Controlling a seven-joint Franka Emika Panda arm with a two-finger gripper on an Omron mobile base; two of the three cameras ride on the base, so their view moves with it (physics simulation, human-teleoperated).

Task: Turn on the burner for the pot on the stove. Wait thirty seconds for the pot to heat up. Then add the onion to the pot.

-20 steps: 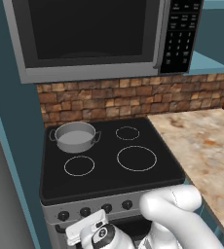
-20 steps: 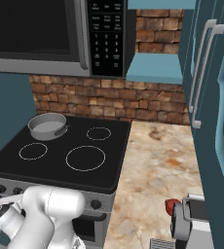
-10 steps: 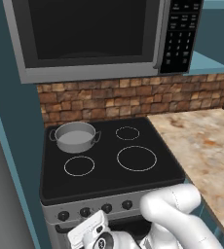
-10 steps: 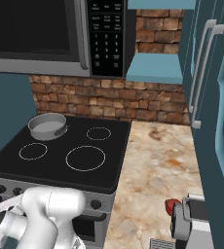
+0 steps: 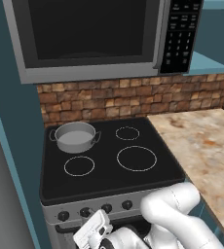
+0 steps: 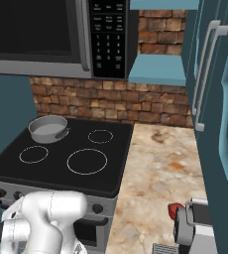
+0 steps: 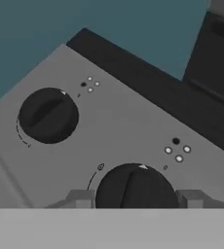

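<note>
The grey pot (image 5: 75,137) (image 6: 47,129) stands on the back left of the stove's (image 5: 109,176) black glass top and covers its burner. Low in front of the steel panel, my gripper (image 5: 92,234) (image 7: 136,198) is shut on a black knob (image 7: 136,188). One fingertip (image 7: 80,198) shows on each side of that knob. A second knob (image 7: 47,115) sits beside it, untouched. The small red onion (image 6: 174,211) lies on the counter at the front right, partly behind a grey appliance.
A microwave (image 5: 94,39) hangs over the stove. The speckled counter (image 6: 160,163) runs to the right, with a toaster-like appliance (image 6: 198,223) at its near end. A teal wall (image 5: 7,160) closes the left side, and tall cabinet doors (image 6: 215,99) the right.
My hand has sunk and rolled slightly at the stove front. The jaws have closed a touch more on the knob. Pot and onion have not moved.
</note>
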